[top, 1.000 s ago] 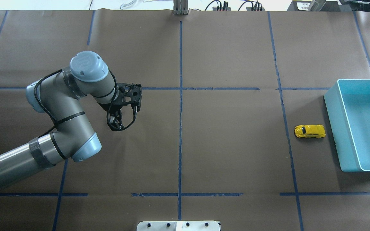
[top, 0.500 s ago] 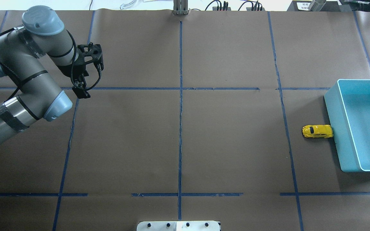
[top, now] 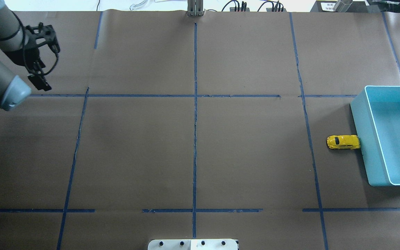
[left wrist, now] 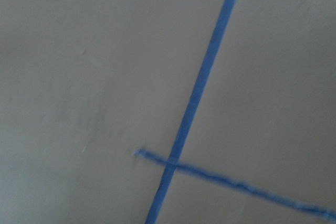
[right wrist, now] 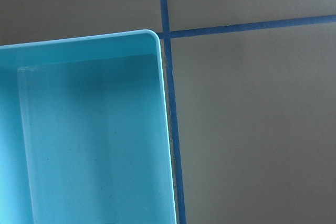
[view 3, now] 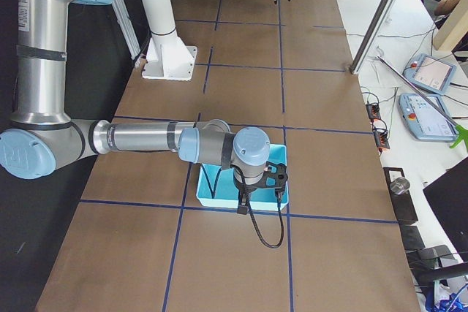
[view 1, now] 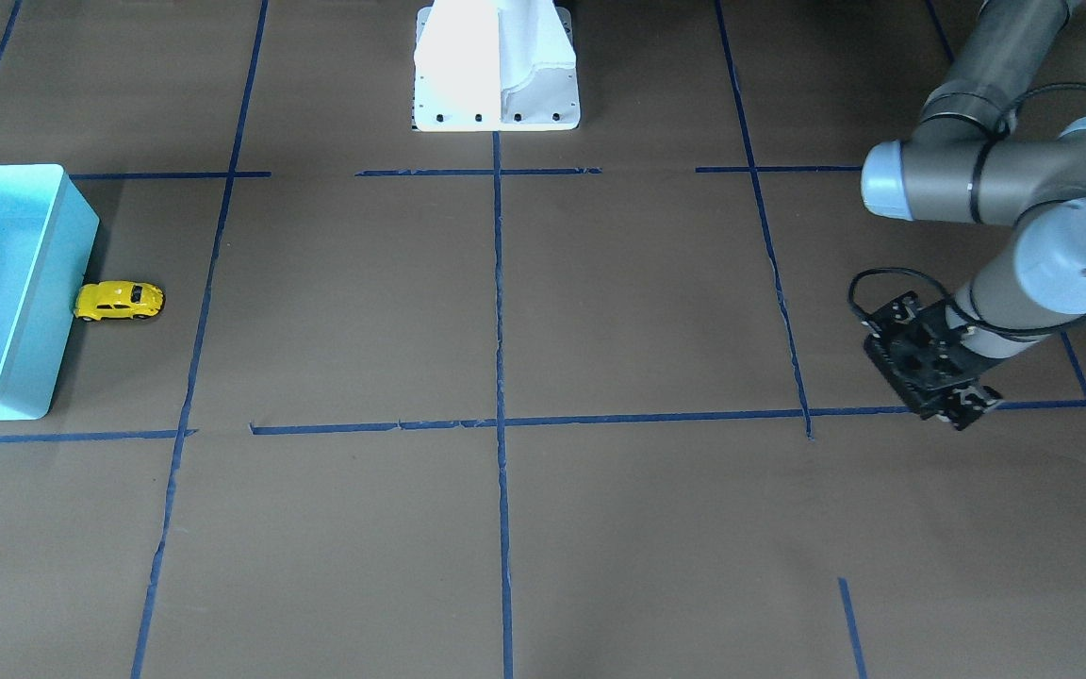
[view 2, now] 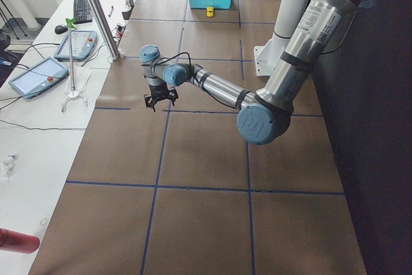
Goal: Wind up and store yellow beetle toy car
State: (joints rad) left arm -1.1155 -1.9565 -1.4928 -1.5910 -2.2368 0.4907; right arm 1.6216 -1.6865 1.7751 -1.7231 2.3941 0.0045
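Note:
The yellow beetle toy car [top: 343, 142] stands on the brown table with its nose against the left outer wall of the light blue bin [top: 359, 114]. It also shows in the front view [view 1: 119, 301] beside the bin [view 1: 72, 273], and small in the left view [view 2: 210, 11]. My left gripper [top: 40, 80] hangs empty above the table's far left, far from the car, and its fingers look open in the left view [view 2: 159, 102]. My right gripper [view 3: 256, 193] hovers over the bin's near corner; it is open. The right wrist view shows the empty bin [right wrist: 79, 129].
Blue tape lines divide the brown paper. The white robot base [view 1: 496, 66] stands at the table's near edge. A metal post [top: 195, 8] rises at the far edge. Tablets [view 2: 35, 75] lie on the side bench.
The car rolled right until it met the bin wall, then stayed still. My left arm swung back and away to the table's far left corner.

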